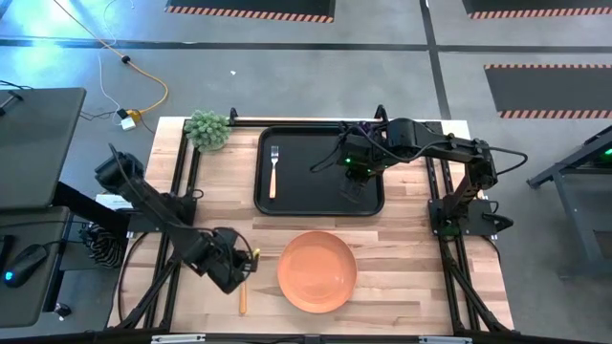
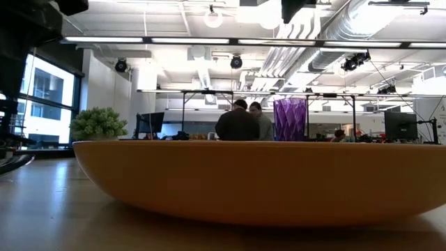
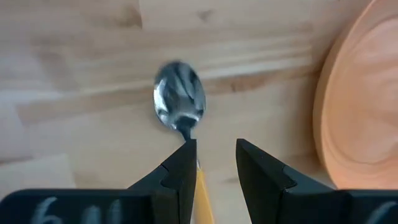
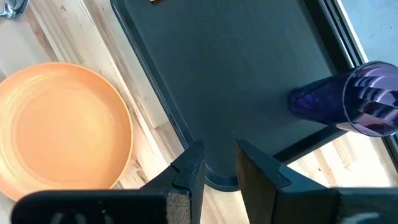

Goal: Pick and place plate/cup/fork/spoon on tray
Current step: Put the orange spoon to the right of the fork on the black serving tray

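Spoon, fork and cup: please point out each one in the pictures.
spoon (image 3: 179, 99): left wrist view, on the metal bowl.
fork (image 1: 273, 174): high view, on the handle.
cup (image 2: 290, 119): low view, on the ribbed side wall.

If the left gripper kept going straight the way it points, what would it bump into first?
Probably the spoon: the left gripper points down at it, fingers open over its neck, with the wooden table right beneath.

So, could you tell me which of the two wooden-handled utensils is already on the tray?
The fork: it lies on the black tray. The spoon is on the bare table, beside the plate, under the left gripper.
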